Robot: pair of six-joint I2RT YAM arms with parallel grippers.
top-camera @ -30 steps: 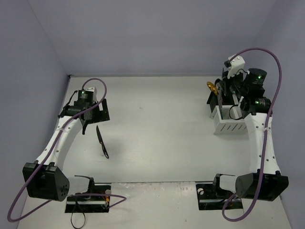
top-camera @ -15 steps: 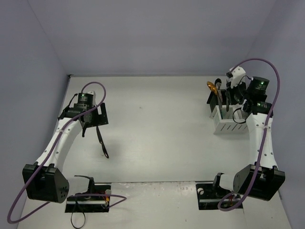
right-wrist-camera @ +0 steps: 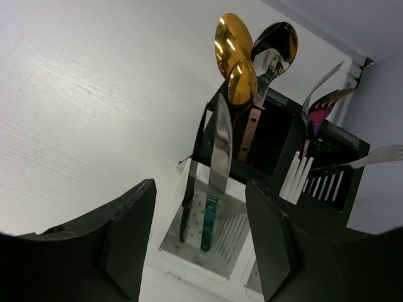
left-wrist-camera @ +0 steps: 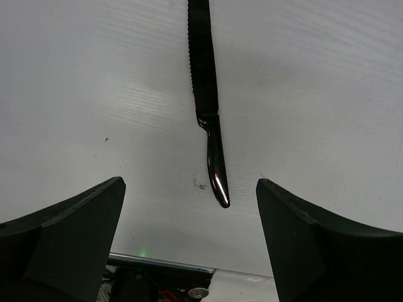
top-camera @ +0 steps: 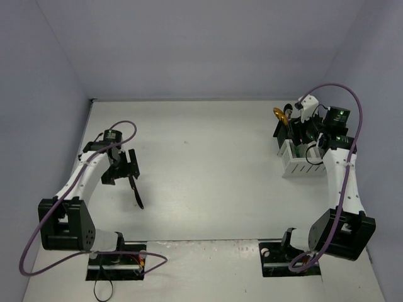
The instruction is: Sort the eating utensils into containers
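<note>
The table (top-camera: pixel 201 151) is carrying the containers (top-camera: pixel 295 162) at upper right, with the right pincer (right-wrist-camera: pixel 200 185) hovering wide open over the white bin (right-wrist-camera: pixel 217 248). At left-centre the left pincer (left-wrist-camera: pixel 189 185) is gaping wide. The black knife (left-wrist-camera: pixel 211 126) is lying lengthwise straight ahead, handle nearest, nothing blocking.

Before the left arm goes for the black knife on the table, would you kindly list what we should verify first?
1. Left jaws open: ok.
2. Black knife centred between them: ok.
3. Knife lying flat, nothing touching it: ok.
4. White bin has room beside its knives: ok.
5. Way to the bin free: not ok, right jaws hover over it.
6. Right jaws empty: ok.
</note>
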